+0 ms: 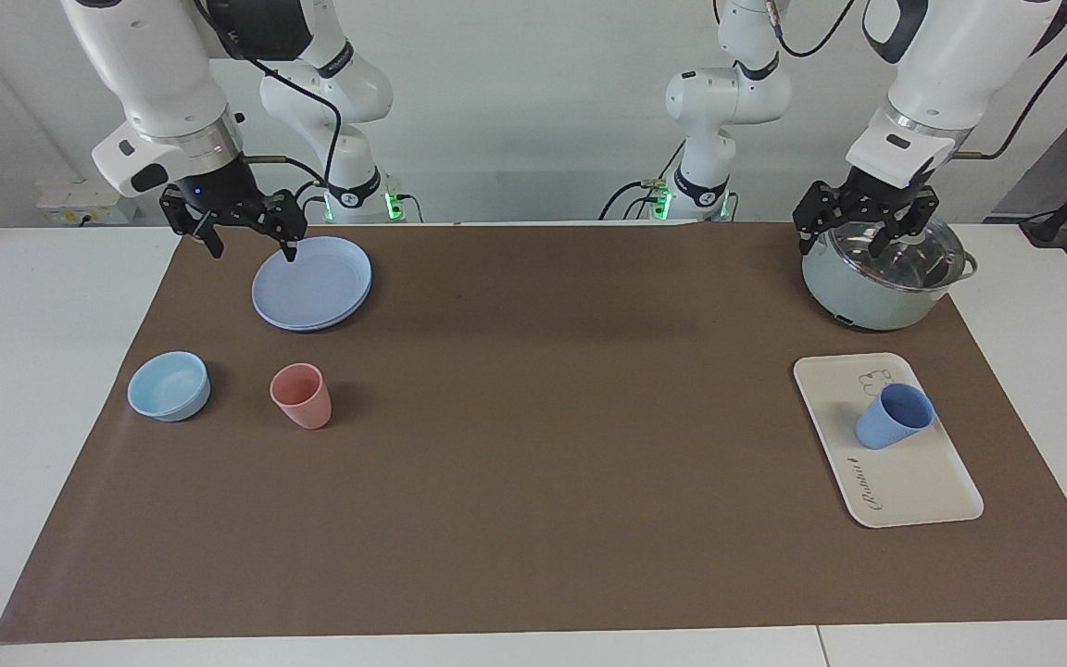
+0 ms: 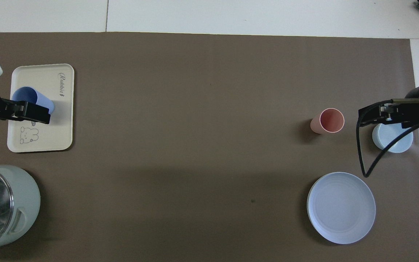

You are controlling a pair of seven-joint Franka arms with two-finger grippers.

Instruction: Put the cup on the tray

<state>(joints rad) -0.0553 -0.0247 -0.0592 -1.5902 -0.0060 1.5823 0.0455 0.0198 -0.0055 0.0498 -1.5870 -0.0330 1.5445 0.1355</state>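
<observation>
Cup (image 1: 895, 417) stands on tray (image 1: 885, 440) at lower right, task apparently finished; left gripper (image 1: 865, 232) and right gripper (image 1: 249, 234) hang spread and empty.

Cup (image 1: 894, 417) on tray (image 1: 913, 482)

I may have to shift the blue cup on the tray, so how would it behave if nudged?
The cup looks upright on the tray, so it would probably slide, or tip over if pushed high up. It looks like thin plastic, so probably light and stiff. The tray's low rim may stop it.
</observation>
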